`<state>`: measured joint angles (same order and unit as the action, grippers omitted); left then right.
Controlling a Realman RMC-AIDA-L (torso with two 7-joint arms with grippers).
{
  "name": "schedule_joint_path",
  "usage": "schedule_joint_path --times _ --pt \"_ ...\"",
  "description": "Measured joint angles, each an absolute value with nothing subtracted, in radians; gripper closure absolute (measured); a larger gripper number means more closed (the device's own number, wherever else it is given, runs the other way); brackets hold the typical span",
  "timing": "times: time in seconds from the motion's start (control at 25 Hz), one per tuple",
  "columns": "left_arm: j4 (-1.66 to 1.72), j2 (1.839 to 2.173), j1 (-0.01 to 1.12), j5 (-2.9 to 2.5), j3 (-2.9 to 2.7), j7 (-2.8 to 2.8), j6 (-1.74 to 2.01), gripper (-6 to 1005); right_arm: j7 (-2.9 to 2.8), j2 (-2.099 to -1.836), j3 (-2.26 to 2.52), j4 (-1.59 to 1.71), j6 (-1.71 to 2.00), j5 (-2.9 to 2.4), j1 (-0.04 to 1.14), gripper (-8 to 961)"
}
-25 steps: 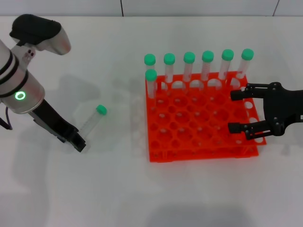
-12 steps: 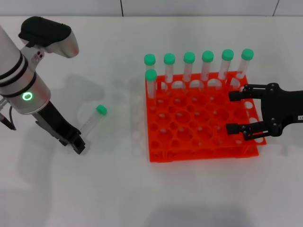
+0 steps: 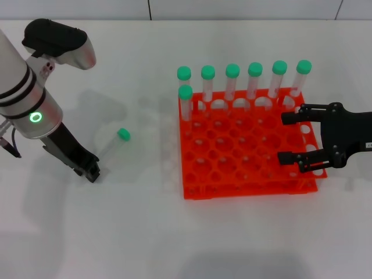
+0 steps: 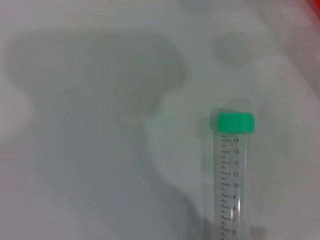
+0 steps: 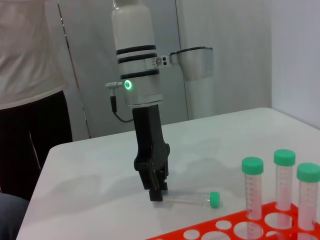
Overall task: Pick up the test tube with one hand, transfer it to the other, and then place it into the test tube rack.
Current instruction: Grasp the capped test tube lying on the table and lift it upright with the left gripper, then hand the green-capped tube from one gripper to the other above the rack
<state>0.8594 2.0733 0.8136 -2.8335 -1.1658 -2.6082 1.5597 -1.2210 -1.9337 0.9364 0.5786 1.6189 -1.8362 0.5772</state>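
Left gripper (image 3: 92, 173) has slid slightly left since a second ago, tip on the bench (image 3: 116, 232) at the tube's (image 3: 111, 146) base end; it's partly open and closing. Arm slants down steeply. Right gripper (image 3: 290, 137) unchanged, wide open, empty, over the rack's (image 3: 244, 174) right edge.

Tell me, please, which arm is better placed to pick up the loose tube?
Left: its pincer sits at the lying test tube, while the right pincer hovers open over the rack.

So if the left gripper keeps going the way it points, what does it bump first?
Probably the table: the left gripper points steeply down, its tip right at the test tube's bottom end.
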Motion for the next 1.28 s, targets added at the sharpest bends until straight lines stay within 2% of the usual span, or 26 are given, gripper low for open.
schedule_joint_path --times 0.36,0.64,0.96,1.28 --pt "0.838 2.075 0.830 -2.830 -1.179 -2.623 1.505 749 -1.221 -1.935 0.934 0.579 1.618 -1.834 0.570 84" --pt "1.101 2.082 0.786 -2.795 -1.183 -2.636 1.511 794 -1.221 -1.934 0.934 0.582 1.625 -1.830 0.561 84" --pt "1.369 2.082 0.659 -2.544 -1.185 -2.470 1.366 806 -1.215 -1.934 0.934 0.585 1.632 -1.803 0.539 83" --pt "1.278 2.079 0.536 -2.056 -1.178 -2.015 1.134 806 -1.208 -1.940 0.933 0.590 1.640 -1.765 0.523 83"
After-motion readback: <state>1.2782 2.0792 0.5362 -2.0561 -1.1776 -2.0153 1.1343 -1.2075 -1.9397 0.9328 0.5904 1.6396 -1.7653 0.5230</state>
